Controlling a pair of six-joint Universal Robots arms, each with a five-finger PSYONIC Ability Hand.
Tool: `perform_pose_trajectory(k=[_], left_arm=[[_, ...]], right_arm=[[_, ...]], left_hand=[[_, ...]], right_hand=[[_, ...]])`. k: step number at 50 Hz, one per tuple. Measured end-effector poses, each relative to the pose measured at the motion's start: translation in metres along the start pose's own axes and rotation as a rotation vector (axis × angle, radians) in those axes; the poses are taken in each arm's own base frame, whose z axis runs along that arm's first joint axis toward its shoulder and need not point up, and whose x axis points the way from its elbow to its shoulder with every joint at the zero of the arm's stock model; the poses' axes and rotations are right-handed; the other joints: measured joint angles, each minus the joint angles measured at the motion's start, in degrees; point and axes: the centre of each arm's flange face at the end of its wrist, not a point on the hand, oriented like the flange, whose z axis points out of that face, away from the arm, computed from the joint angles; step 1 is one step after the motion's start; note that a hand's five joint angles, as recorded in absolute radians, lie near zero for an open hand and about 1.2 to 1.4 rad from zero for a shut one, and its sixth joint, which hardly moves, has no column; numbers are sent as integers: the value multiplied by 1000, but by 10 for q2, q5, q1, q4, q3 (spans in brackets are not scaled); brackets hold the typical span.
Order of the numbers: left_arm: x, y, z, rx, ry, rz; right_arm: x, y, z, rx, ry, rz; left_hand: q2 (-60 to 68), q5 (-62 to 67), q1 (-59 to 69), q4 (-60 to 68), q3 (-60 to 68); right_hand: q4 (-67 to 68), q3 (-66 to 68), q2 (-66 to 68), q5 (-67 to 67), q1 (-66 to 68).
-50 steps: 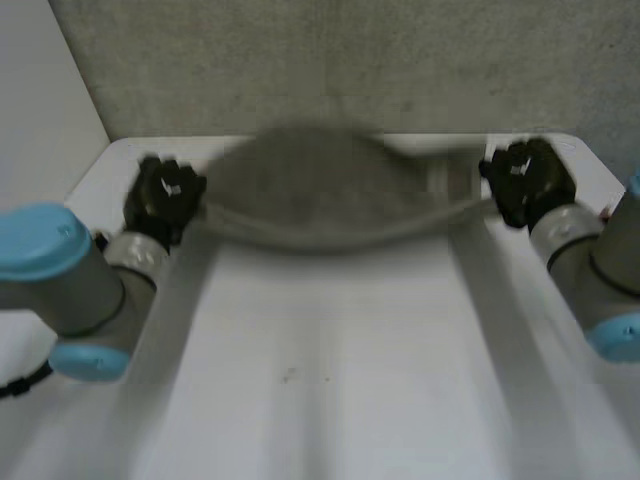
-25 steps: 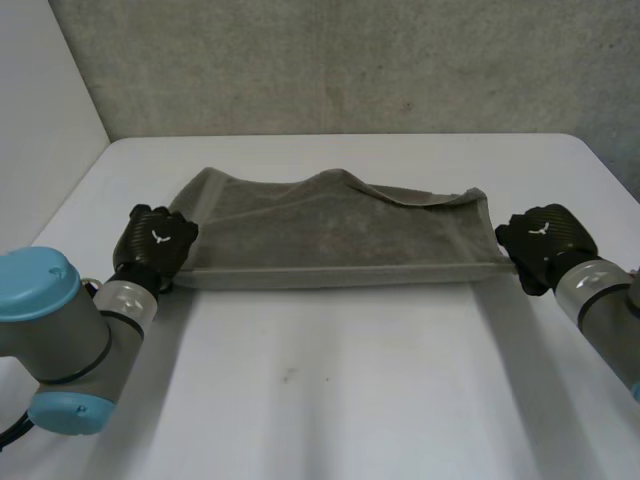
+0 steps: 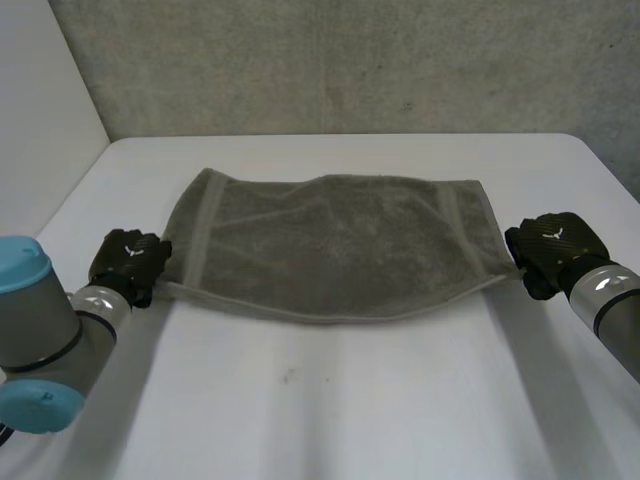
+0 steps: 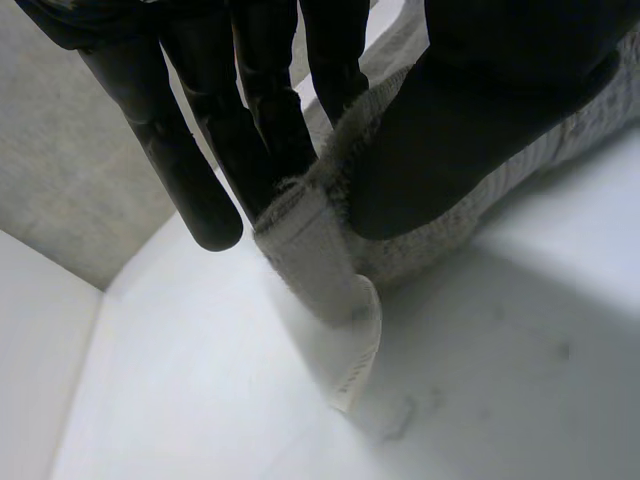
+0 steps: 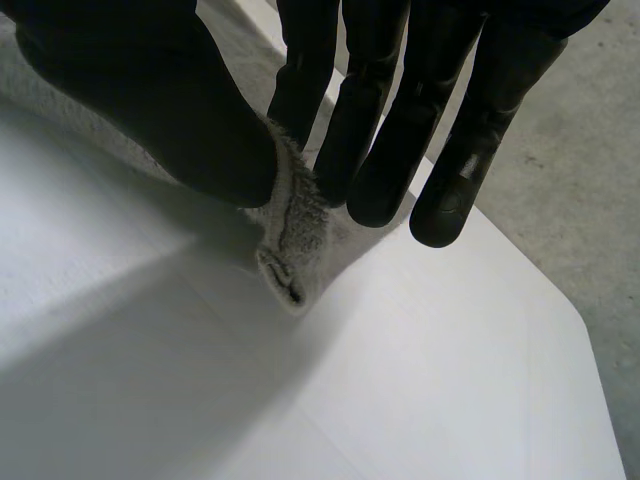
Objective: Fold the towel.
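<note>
From the head view the towel [image 3: 330,245] lies spread across the far half of the table [image 3: 350,400], long side running left to right. Its near edge is drawn in a shallow curve between the two hands. The left robot hand [image 3: 128,262] is at the near left corner and the right robot hand [image 3: 553,248] at the near right corner. From here both hands are seen from behind, so the grips themselves are hidden.

The wrist views supply that. In the left wrist view the left robot hand [image 4: 480,130] pinches the towel [image 4: 320,260] corner between thumb and fingers [image 4: 265,120]. A hemmed flap hangs below the grip and reaches the table. One finger stands straight beside the cloth and does not touch it. In the right wrist view the right robot hand [image 5: 150,90] pinches its corner of the towel [image 5: 295,225] the same way, thumb against fingers [image 5: 370,130]. Only a short tip of the corner pokes out under the grip; I cannot tell whether it touches the table.

The towel's far edge lies flat, with a bare strip of table between it and the wall [image 3: 350,60]. Nearer the robot the table is bare right across. The left robot hand is near the table's left edge and the right robot hand near its right edge.
</note>
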Motion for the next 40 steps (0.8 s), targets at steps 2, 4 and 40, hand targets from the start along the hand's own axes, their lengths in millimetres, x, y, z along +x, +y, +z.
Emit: perform_pose_trajectory(k=[2,4,40], left_arm=[[-1,-2,-2,1,28,-48],[-2,-6,-5,10,48,-86],[-45,-44,-89,-190,138,25]], right_arm=[[-1,-1,0,2,-6,0],[-1,-1,0,0,-7,-3],[42,-10,-50,-305,-118,-309]], left_hand=[[16,17,9,16,17],[23,22,15,22,23],[28,29,21,29,28]], right_hand=[[0,0,0,0,0],[0,0,0,0,0],[0,0,0,1,0]])
